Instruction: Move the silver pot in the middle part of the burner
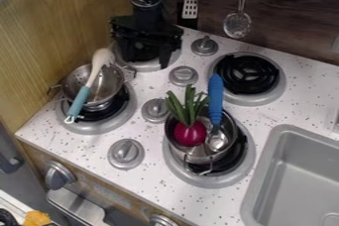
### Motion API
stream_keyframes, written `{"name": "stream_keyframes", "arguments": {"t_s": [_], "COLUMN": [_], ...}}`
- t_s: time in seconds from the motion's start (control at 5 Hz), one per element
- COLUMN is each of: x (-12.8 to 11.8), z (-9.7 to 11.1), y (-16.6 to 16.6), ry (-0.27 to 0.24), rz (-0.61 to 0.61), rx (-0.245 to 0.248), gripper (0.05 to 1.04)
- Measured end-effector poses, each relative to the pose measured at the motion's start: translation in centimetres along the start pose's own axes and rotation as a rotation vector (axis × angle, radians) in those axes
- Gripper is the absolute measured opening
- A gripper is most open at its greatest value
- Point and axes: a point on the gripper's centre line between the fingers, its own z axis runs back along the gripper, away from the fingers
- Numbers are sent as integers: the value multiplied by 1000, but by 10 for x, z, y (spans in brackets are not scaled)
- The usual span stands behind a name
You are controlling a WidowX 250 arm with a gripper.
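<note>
The speckled white countertop (291,106) ran beneath and all around my gripper (143,56), and the grey sink (298,170) lay well off toward the lower right from it. My gripper hung over the back-left burner (155,65), its two fingers spread with a gap between them and nothing in their hold. The front-right burner (198,179) sat below and to the right of my gripper, the back-right burner (248,74) across to its right, and the front-left burner (96,127) below and to its left. I had two silver vessels in sight and could not tell which one the task meant: the silver pot (189,154) stood on the front-right burner, set toward its upper left so that black coil showed at its lower right, and the silver colander (74,79) stood on the front-left burner, nearer to my gripper. A blue-handled spoon (215,98) and a purple-red toy root vegetable (190,133) with green leaves were in the pot, while a teal-and-cream utensil (81,101) leaned across the colander. To the upper right of my gripper hung a wire skimmer (237,24) and, closer in, a slotted turner (191,7). The smallest, a grey knob (183,76), sat just to its lower right.
</note>
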Motion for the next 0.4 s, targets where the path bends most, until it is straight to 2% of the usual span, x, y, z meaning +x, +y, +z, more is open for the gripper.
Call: {"name": "stream_keyframes", "arguments": {"t_s": [0.2,0.4], "x": [-16,-30], "z": [-10,-13], "y": [11,17], "ry": [57,42], "rz": [-116,-240], "rx": [27,52], "gripper": [1001,1001]}}
